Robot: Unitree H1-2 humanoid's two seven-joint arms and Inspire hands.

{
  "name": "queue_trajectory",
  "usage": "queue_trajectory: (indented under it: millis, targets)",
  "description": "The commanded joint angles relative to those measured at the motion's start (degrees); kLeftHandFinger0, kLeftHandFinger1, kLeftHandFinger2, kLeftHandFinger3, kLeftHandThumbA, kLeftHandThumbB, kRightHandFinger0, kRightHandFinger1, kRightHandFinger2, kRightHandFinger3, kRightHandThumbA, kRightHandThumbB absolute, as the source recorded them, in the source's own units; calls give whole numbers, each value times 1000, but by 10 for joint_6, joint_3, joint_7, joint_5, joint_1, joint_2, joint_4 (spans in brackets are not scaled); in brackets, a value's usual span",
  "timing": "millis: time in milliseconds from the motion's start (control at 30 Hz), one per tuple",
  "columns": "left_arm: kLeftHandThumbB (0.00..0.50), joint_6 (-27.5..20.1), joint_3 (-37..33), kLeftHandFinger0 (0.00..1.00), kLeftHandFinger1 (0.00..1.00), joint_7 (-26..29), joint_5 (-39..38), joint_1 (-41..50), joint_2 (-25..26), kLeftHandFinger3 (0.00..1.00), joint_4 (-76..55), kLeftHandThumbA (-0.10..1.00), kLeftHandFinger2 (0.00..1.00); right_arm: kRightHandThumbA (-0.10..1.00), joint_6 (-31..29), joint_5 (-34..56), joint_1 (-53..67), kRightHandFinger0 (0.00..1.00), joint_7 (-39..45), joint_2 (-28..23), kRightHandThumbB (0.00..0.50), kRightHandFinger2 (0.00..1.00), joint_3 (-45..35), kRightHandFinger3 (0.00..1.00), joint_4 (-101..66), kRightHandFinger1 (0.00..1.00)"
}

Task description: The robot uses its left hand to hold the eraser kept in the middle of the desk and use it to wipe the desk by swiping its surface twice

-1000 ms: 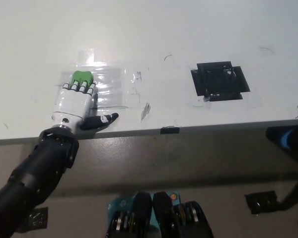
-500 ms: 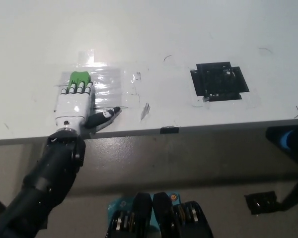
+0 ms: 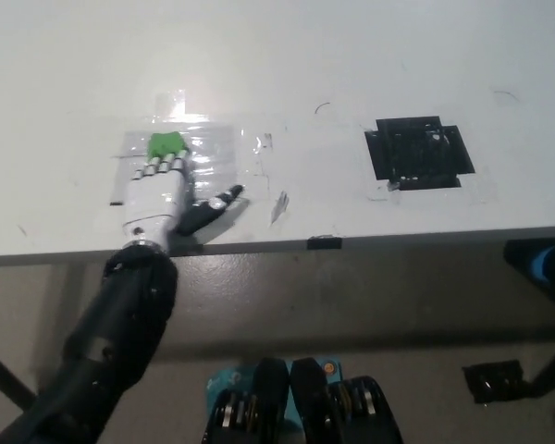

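White left hand [image 3: 157, 196] lying flat near the desk's [image 3: 351, 55] front edge, fingers pressing down on and holding the green eraser [image 3: 166, 144]; black tape patch [image 3: 418, 151] sitting toward the right.

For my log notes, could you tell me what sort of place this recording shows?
Probably a lab or test workspace: a plain white desk with clear tape and a black taped patch, and the left hand resting on a green eraser.

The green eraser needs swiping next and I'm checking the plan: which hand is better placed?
Left. The white left hand already lies over the green eraser on the desk; the right hand is out of view.
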Motion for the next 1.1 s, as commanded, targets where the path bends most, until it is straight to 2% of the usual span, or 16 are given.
queue_trajectory:
  millis: [0,33,67,167,200,333,467,567,667,1000,1067]
  targets:
    - [408,-6,-82,1000,1000,-121,8,42,-69,1000,73,1000,1000,1000,6,-7,-26,1000,-6,-8,1,1000,8,1000,-23,1000]
    - [398,-7,-100,1000,1000,-118,22,38,-75,1000,79,1000,1000,1000,2,-9,-28,1000,-6,-9,0,1000,10,1000,-21,1000]
    - [433,-2,-136,1000,1000,-133,51,30,-85,1000,83,1000,1000,1000,3,-8,-29,1000,-5,-10,0,1000,11,1000,-24,1000]
    - [499,9,-196,1000,1000,-145,93,17,-91,1000,99,1000,1000,1000,-1,-13,-33,1000,-4,-13,7,1000,15,1000,-22,1000]
    - [500,13,-208,1000,1000,-140,101,15,-92,1000,105,1000,1000,1000,-1,-12,-35,1000,-6,-13,7,1000,14,1000,-22,1000]
    - [494,24,-260,1000,1000,-158,130,-8,-99,1000,140,1000,1000,1000,-8,-13,-46,1000,-8,-12,3,1000,17,1000,-20,1000]
    - [500,33,-286,1000,1000,-148,138,-13,-101,1000,156,1000,1000,1000,-6,-14,-48,1000,-10,-8,0,1000,20,1000,-24,1000]
    - [468,44,-306,1000,1000,-134,149,-20,-114,1000,188,1000,1000,1000,-21,-15,-53,1000,-15,-4,1,1000,18,1000,-16,1000]
    - [439,41,-311,1000,1000,-136,139,-27,-129,1000,204,1000,1000,1000,-23,-8,-56,1000,-20,1,10,1000,11,1000,-18,1000]
    - [426,32,-304,1000,1000,-138,112,-61,-191,1000,233,1000,1000,1000,-21,0,-57,1000,-14,-1,0,1000,11,1000,-20,1000]
    - [441,29,-301,1000,1000,-141,107,-66,-203,1000,235,1000,1000,1000,-20,0,-57,1000,-9,-2,1,1000,14,1000,-21,1000]
